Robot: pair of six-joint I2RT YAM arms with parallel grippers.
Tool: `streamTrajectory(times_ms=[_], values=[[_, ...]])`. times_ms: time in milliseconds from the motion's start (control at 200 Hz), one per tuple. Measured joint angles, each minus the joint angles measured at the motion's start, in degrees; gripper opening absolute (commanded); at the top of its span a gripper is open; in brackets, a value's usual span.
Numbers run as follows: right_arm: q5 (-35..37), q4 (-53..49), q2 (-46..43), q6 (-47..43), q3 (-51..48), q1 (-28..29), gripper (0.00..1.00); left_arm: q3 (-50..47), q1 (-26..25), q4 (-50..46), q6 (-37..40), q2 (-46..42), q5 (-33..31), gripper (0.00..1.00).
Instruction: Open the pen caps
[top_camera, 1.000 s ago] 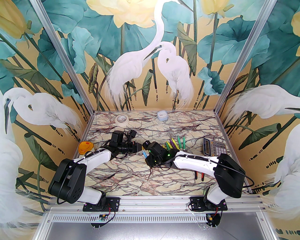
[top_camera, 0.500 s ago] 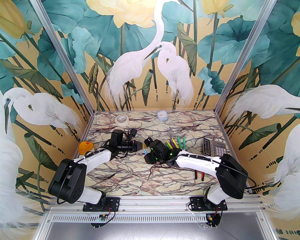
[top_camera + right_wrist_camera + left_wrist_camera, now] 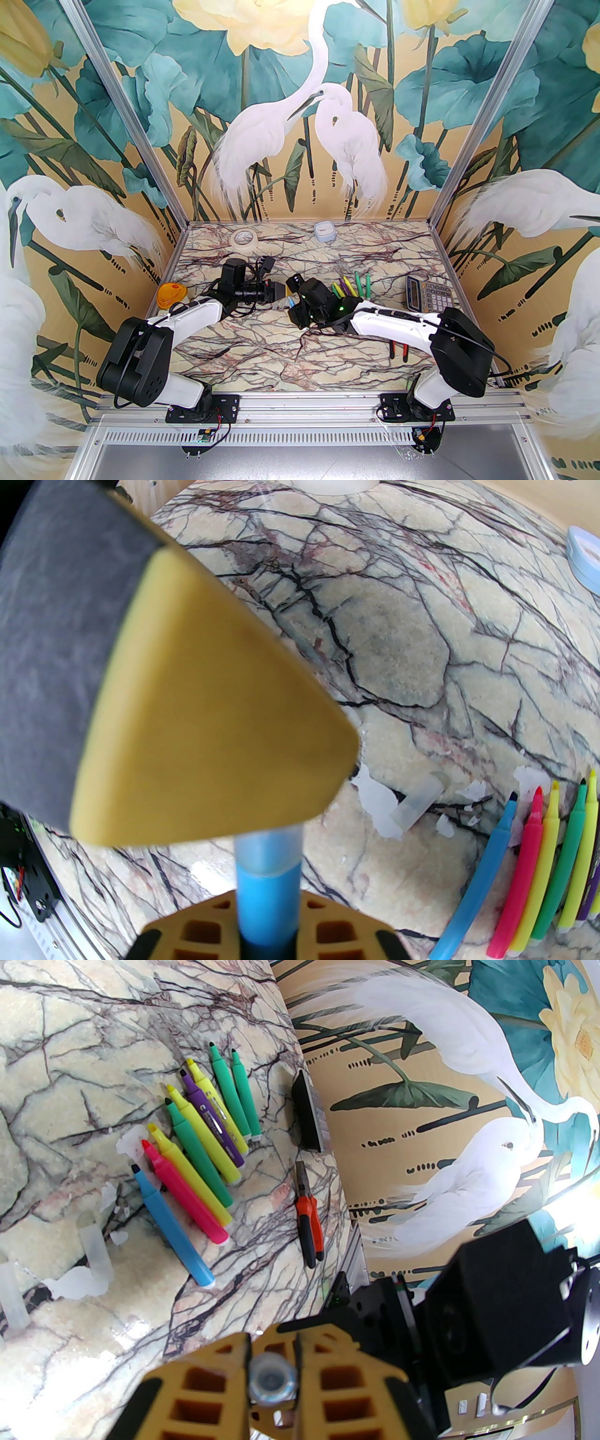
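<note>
Clamping the barrel of the slim blue marker [image 3: 267, 897], the right tool [image 3: 268, 941] faces the left tool [image 3: 273, 1351], closed on its frosted clear cap [image 3: 268, 850], along the marker's axis.

Clear-whitish pen cap [image 3: 268, 845] seated on the end of a blue marker [image 3: 267, 892], off the table. Loose caps [image 3: 96, 1253] lying sideways on the marble [image 3: 70, 1053], just beside the uncapped markers [image 3: 197, 1147].

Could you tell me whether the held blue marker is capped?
Capped: a clear cap sits on the marker, its tip hidden.
</note>
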Motion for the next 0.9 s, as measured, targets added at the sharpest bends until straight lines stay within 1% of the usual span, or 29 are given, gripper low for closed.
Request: streamTrajectory(times_ms=[40,330,525,900], values=[[0.0,0.1,0.0,0.0,-0.1,0.0,0.0,0.0,0.0,0.0,0.0,0.0,-0.1,0.0],[-0.8,6.2,-0.7,-0.7,-4.4,-0.4,0.0,1.2,-0.8,-3.7,-0.2,-0.4,-3.1,0.0],[-1.6,11.0,-3.3,-1.5,-8.4,-0.4,0.0,1.2,-0.7,-5.9,-1.6,-1.4,-3.2,0.0],[-3.2,17.1,-5.1,-2.4,-11.9,-0.4,0.0,1.2,0.1,-8.5,-3.0,-3.7,-2.8,0.0]])
